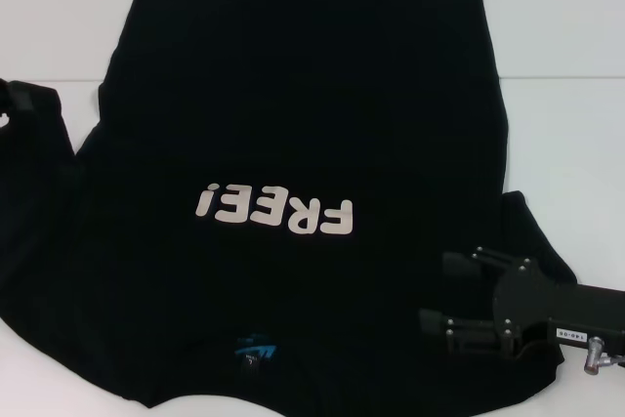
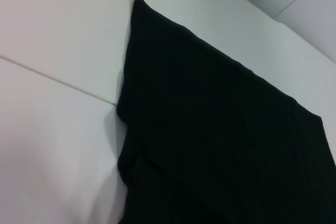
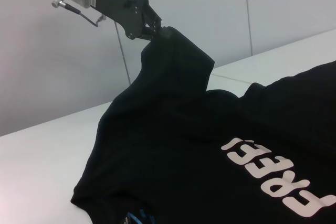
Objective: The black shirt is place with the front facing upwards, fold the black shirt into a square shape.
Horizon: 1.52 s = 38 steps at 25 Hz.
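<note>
Black cloth, the black shirt [image 1: 293,124], lies spread on the white desk [image 1: 566,36] with its "FREE!" letters [image 1: 275,212] facing up and its collar at the near edge. At the left, the left tool [image 3: 155,29] pinches the left sleeve tight and holds it up off the desk, probably to fold it inward. At the near right, the right tool [image 1: 467,292] rests over the right sleeve with its fingers spread, holding nothing.
</note>
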{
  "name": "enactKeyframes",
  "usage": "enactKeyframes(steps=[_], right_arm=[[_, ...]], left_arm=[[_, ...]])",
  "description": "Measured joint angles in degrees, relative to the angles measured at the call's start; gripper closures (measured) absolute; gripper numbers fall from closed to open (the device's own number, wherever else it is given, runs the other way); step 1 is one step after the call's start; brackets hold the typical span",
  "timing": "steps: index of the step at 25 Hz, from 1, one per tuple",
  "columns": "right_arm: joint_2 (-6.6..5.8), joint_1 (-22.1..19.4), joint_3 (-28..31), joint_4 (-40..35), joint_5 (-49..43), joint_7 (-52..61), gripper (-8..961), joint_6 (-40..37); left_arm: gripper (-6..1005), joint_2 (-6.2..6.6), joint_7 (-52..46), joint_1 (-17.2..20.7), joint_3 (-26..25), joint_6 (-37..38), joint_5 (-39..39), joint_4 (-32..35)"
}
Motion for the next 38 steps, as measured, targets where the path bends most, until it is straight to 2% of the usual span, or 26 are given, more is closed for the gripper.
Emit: enactKeyframes(steps=[13,14,18,23,26,32,37,38], right_arm=[[0.00,0.2,0.0,0.6,0.0,0.0,30,0.3],[0.00,0.3,0.0,0.6,0.0,0.0,30,0.3],[0.00,0.3,0.0,0.6,0.0,0.0,30,0.4],[0.00,0.5,0.0,0.6,0.0,0.0,30,0.4],[0.00,0.6,0.0,0.6,0.0,0.0,30,0.4],[0.00,0.6,0.0,0.6,0.0,0.0,31,0.5],[0.00,0.5,0.0,0.7,0.0,0.0,31,0.5],[0.00,0.5,0.0,0.7,0.0,0.0,31,0.5]], left_arm=[[973,-2.66,-0.7,-0.3,0.0,3.6,-3.9,-0.4],[974,-3.44,-0.7,-0.3,0.3,3.9,-4.3,-0.5],[974,-4.58,-0.7,-0.2,0.7,3.3,-4.1,-0.7],[974,-4.46,-0.4,-0.1,0.9,2.3,-4.0,-2.5],[974,-4.86,-0.2,0.1,2.1,2.3,-4.0,-3.4],[943,-7.62,2.6,0.3,2.5,1.0,-6.0,-5.2],[917,-7.28,4.8,1.1,2.4,1.2,-10.3,-9.5],[867,-7.12,5.2,1.4,2.4,1.2,-11.2,-10.3]])
